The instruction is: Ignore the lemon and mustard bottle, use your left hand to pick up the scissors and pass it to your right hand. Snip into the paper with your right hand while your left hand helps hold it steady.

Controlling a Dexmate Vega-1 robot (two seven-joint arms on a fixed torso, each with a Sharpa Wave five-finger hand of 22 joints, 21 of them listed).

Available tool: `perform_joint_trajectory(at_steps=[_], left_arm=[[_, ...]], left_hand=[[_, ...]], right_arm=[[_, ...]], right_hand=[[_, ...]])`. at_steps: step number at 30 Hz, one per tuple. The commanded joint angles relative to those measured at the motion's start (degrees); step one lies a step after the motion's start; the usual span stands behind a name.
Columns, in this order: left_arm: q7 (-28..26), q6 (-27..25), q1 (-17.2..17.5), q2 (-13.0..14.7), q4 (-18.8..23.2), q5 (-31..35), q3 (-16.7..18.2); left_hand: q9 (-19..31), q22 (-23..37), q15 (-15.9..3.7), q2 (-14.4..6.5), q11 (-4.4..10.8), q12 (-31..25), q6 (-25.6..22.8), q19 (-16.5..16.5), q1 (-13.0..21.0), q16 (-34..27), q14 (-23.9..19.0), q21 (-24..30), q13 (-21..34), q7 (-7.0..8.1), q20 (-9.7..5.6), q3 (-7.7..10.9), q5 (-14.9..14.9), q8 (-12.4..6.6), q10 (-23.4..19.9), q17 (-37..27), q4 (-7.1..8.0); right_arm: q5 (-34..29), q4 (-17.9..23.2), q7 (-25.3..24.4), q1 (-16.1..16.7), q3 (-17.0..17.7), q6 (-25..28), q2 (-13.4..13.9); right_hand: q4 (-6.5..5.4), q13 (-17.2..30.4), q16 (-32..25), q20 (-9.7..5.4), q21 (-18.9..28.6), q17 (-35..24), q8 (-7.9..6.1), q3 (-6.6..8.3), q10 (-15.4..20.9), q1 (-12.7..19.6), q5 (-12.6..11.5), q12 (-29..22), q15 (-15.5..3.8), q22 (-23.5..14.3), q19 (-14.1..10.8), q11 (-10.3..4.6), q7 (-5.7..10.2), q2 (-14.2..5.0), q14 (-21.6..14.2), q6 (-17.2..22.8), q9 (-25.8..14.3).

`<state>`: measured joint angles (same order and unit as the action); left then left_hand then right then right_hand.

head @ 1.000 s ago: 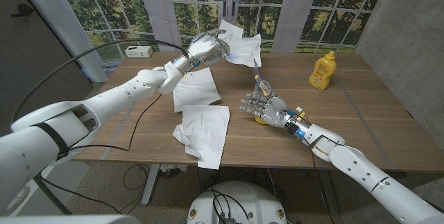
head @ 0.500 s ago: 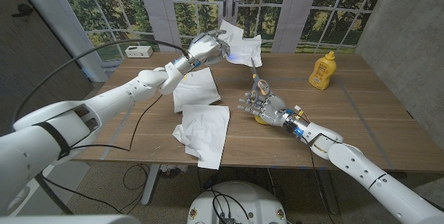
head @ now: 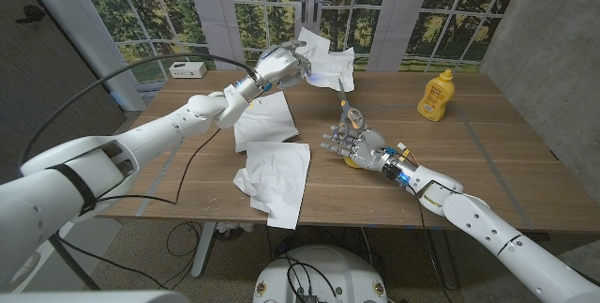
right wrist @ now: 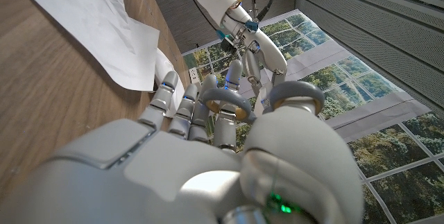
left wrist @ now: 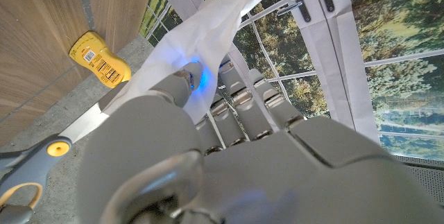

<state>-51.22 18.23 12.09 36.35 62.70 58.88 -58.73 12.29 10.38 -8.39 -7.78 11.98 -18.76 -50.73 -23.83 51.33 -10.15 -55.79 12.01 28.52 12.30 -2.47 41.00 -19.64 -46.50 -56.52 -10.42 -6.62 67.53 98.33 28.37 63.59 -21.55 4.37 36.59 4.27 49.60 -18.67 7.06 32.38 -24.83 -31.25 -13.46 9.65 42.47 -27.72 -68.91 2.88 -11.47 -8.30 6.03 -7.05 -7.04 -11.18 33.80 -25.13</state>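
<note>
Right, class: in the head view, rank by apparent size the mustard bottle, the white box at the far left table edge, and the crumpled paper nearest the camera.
1. Crumpled paper, largest.
2. Mustard bottle.
3. White box, smallest; it sits farther from the camera, so its true size is unsure.

left robot hand [head: 281, 62]: silver-grey, blue light glowing at the fingers
right robot hand [head: 352, 143]: silver-grey fingers, white back, small green light at the wrist
arms: glossy white shells, black joint bands, black cables
paper [head: 326, 62]: plain white, creased, no print
loose sheets [head: 274, 174]: white, crumpled
scissors [head: 349, 111]: grey handle loops with yellow lining, yellow pivot dot, bare steel blades
mustard bottle [head: 432, 95]: yellow with yellow cap, label with dark print
surface [head: 487, 143]: brown wood grain, paler tape lines
small box [head: 187, 69]: white
wall on the right: grey
</note>
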Motion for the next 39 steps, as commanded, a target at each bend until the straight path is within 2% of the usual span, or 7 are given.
perform_joint_trajectory(at_steps=[1,14,20,24,28,31,39], left_arm=[[-0.1,-0.1,0.0,0.0,-0.1,-0.2,-0.3],[-0.2,-0.4,0.4,0.1,0.3,-0.4,-0.1],[-0.2,-0.5,0.7,0.4,0.9,-0.3,0.0],[0.0,-0.7,1.0,0.6,1.3,-0.4,0.3],[0.1,-0.9,1.3,0.8,1.8,-0.3,0.5],[0.2,-1.0,1.6,1.0,2.3,-0.3,0.7],[0.3,-1.4,2.5,1.7,3.7,-0.3,1.4]], left_hand=[[0.0,0.2,-5.22,-0.4,0.19,-2.3,0.2,0.1,0.2,-0.1,0.1,0.0,0.4,-0.24,-7.42,0.38,0.0,-0.04,-0.5,0.0,0.15],[0.6,0.2,-5.22,-0.4,0.15,-2.3,0.2,0.1,0.1,-0.1,0.0,0.0,0.0,-0.21,-7.43,0.48,0.1,-0.39,-0.3,0.0,0.15],[0.4,0.2,-5.21,-0.4,0.19,-2.5,0.2,0.1,0.1,-0.1,0.1,0.0,0.1,-0.24,-7.42,0.57,0.2,-0.33,-0.4,0.0,0.14],[0.4,0.2,-5.21,-0.4,0.16,-2.5,0.3,0.1,0.0,-0.1,0.1,0.0,0.0,-0.23,-7.43,0.63,0.2,-0.32,-0.3,0.0,0.15],[0.2,0.2,-5.21,-0.4,0.16,-2.5,0.1,0.2,0.0,-0.1,0.2,0.0,-0.1,-0.24,-7.44,0.64,0.2,-0.3,-0.2,0.0,0.14],[0.2,0.2,-5.22,-0.4,0.17,-2.5,0.0,0.2,-0.1,-0.1,0.3,0.0,-0.1,-0.22,-7.45,0.63,0.2,-0.28,-0.2,0.0,0.15],[0.4,0.2,-5.21,-0.4,0.17,-2.6,0.1,0.2,-0.1,-0.1,0.4,0.0,-0.2,-0.23,-7.44,0.77,0.2,-0.38,-0.2,0.0,0.11]], right_arm=[[0.3,0.0,0.1,0.2,0.2,-0.3,-0.2],[0.2,0.4,-0.6,0.4,0.3,-0.4,-0.3],[1.0,0.6,-2.1,0.9,0.6,0.1,-0.6],[1.3,0.9,-2.5,1.2,0.7,0.3,-0.6],[1.5,1.1,-2.8,1.4,0.8,0.4,-0.5],[1.8,1.4,-3.3,1.6,0.9,0.7,-0.6],[2.3,2.7,-5.2,2.7,1.3,1.0,-0.4]], right_hand=[[0.6,-0.1,0.0,0.07,-0.1,-0.2,0.04,0.14,0.7,1.1,0.2,-0.6,-0.2,-0.2,-0.5,-0.29,0.11,-0.46,-0.6,0.8,-0.1],[1.94,-0.6,-0.3,-0.33,-0.1,-0.1,-0.14,1.22,1.5,3.6,-0.1,-0.9,-0.94,-0.2,-0.9,-0.98,0.54,-0.78,-1.5,1.8,-0.2],[3.6,-1.8,-0.8,-0.77,0.2,0.0,-0.51,3.34,3.3,7.7,-0.5,-1.2,-1.86,-0.2,-1.7,-1.83,0.85,-2.09,-3.2,3.9,-0.1],[4.58,-2.7,-1.2,-1.26,0.5,-0.1,-0.63,5.85,4.8,11.5,-0.6,-1.5,-2.64,-0.3,-2.3,-2.8,1.5,-3.46,-4.1,5.5,0.2],[4.78,-3.4,-1.7,-1.56,0.9,-0.4,-0.71,7.83,6.0,14.0,-0.3,-1.8,-3.12,-0.3,-3.0,-3.34,1.61,-3.95,-4.9,6.6,0.3],[4.94,-4.4,-2.4,-1.91,1.2,-0.7,-0.96,10.35,7.5,17.1,0.0,-2.1,-4.37,-0.4,-3.3,-4.16,2.39,-4.39,-6.1,8.5,0.5],[3.78,-6.5,-4.8,-3.27,2.4,-2.4,-1.86,15.69,12.4,22.2,2.2,-3.7,-6.99,-0.6,-4.2,-6.42,3.81,-4.59,-8.9,13.9,0.9]])
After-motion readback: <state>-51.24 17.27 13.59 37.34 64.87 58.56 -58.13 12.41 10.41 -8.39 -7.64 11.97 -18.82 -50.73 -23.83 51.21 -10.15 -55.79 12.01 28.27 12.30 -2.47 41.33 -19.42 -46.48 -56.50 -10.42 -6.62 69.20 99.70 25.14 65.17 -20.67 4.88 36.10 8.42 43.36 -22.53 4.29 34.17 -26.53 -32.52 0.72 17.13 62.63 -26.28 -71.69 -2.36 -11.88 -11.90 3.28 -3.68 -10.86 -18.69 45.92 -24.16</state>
